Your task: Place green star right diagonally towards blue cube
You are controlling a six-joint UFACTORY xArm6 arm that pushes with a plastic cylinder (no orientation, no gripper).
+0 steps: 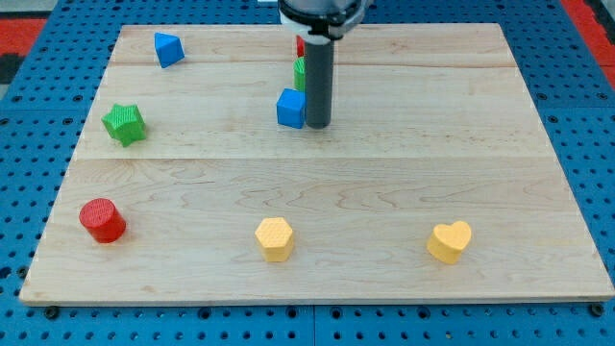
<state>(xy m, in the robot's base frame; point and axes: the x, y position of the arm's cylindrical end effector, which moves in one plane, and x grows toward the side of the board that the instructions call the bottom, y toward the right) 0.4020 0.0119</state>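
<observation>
A green star [124, 123] is sitting at the wooden worktop's [404, 183] left; squat, no long axis, points spreading evenly; the blue cube [291, 108] is lying well to its right; my tip [319, 125] is touching that cube's right side; no claw exists, so nothing is being grasped; I judge the tip should circle to the star's far left, then push steadily rightward.

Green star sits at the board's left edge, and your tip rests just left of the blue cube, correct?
Not quite. The camera view shows my tip just right of the blue cube, not left. The green star does sit near the board's left edge.
</observation>
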